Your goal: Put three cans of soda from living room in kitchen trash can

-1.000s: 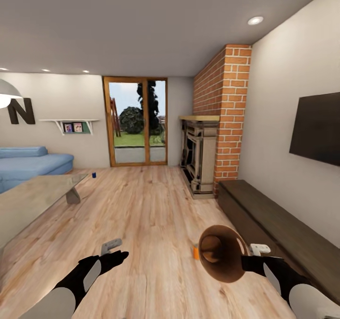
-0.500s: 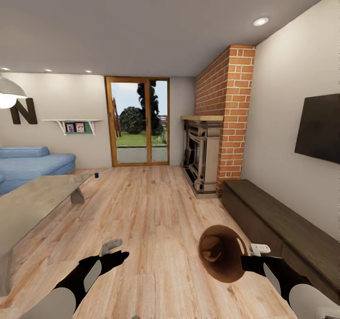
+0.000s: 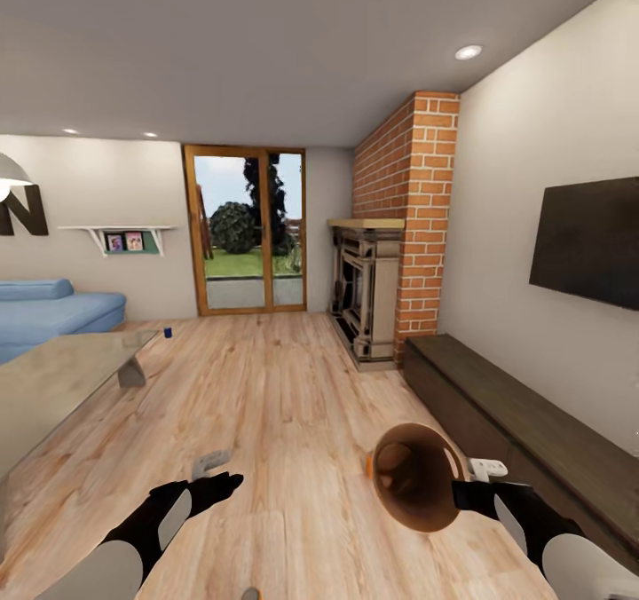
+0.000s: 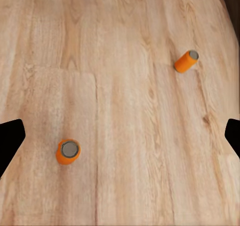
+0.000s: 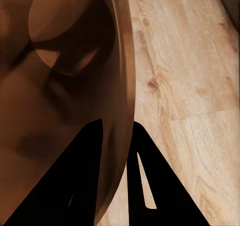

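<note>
Right gripper clamped on trash can rim, mouth tipped toward camera. Left gripper spread wide, empty. Upright orange can on floor beneath it; second also upright, rightward. Blue can far left. Left arm nearer.

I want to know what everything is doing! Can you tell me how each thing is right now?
Left claw: open, holding nothing.
Right claw: shut on the bucket's rim.
Bucket: held tipped over, looks empty inside.
Near orange can: standing upright on the floor.
Far orange can: on the floor, standing upright.
Blue can: on the floor, far away.
</note>
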Tool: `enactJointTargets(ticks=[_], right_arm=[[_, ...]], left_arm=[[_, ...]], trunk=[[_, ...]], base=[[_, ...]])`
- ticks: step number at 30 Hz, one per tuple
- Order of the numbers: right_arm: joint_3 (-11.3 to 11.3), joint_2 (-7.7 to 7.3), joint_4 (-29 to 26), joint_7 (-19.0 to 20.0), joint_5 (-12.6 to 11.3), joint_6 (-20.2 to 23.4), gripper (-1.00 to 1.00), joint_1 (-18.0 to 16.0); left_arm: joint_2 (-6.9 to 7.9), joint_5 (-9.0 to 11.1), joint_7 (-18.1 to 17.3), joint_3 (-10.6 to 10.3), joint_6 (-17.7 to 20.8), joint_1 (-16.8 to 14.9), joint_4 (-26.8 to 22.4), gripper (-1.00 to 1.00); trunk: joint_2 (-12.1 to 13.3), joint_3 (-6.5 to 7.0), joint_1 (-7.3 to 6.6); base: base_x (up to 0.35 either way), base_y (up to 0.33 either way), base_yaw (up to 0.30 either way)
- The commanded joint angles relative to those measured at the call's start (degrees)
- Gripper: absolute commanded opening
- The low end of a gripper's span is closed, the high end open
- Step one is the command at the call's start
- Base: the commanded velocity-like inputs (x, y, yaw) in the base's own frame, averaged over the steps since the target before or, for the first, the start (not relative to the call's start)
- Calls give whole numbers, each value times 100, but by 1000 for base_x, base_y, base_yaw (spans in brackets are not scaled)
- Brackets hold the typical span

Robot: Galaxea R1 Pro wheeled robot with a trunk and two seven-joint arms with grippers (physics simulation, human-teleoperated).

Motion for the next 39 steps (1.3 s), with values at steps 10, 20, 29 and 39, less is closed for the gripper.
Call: enactJointTargets(ticks=[10,20,29,39], right_arm=[[-33,7,-10,27,-66,4,-100,-4],[-33,11,-9,24,-66,4,-100,-3],[-32,19,-9,24,-66,4,-100,-3],[-33,20,-9,22,-66,3,-100,-3]], left_arm=[[0,0,-3,0,0,0,1,100],[0,0,0,0,0,-1,1,100],[0,0,0,0,-1,1,0,100],[0,0,0,0,-4,-2,-2,100]], trunk=[[0,29,0],[0,32,0],[0,47,0],[0,97,0]], base=[[205,229,-111],[195,257,-9],[80,177,-17],[5,11,-98]])
